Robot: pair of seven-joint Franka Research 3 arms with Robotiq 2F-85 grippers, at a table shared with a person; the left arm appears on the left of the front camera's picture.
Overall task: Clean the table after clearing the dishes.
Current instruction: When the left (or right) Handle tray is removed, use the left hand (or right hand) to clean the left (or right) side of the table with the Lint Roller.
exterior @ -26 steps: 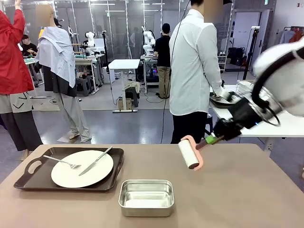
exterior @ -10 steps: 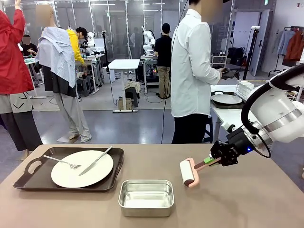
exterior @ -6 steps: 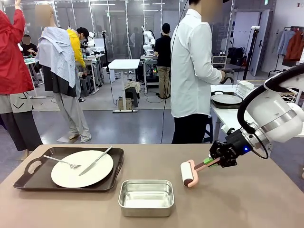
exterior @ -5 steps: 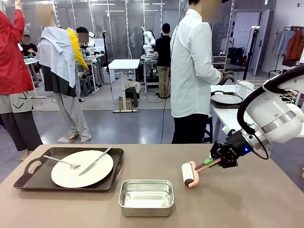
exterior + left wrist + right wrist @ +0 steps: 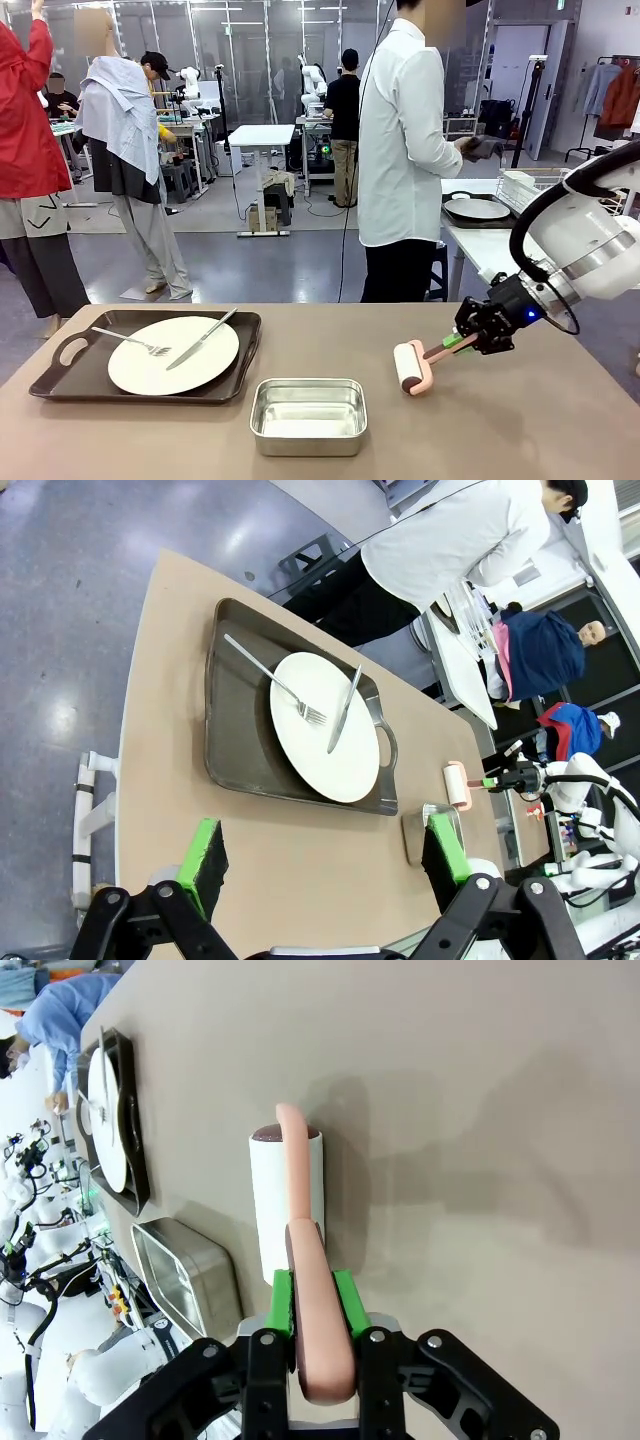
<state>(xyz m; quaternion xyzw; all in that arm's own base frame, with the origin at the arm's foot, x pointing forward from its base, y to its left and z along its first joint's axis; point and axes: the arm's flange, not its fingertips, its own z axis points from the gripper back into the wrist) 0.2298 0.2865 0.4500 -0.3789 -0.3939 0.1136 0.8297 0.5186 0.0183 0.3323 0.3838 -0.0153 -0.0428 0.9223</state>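
On the left of the brownish table (image 5: 540,430) stands a dark tray (image 5: 245,335) holding a white plate (image 5: 172,355), with a fork (image 5: 130,342) and a knife (image 5: 202,338) on it. My right gripper (image 5: 470,338) is shut on the pink handle of a white lint roller (image 5: 410,367), whose roll lies against the tabletop right of centre. The right wrist view has that gripper (image 5: 313,1298) clamped on the handle, with the roller (image 5: 285,1200) ahead. My left gripper (image 5: 325,855) hangs open and high, looking down on the plate (image 5: 325,740) and tray (image 5: 225,740).
A small steel tray (image 5: 307,415) sits empty near the front middle. A person in a white shirt (image 5: 405,150) stands beyond the far edge, turned to a white side table (image 5: 490,245) with another plate on a dark tray (image 5: 477,210) and a wire rack.
The right gripper brought the roller down to the table, then drew it a little to the right along the tabletop. The person raised a hand from the side table.
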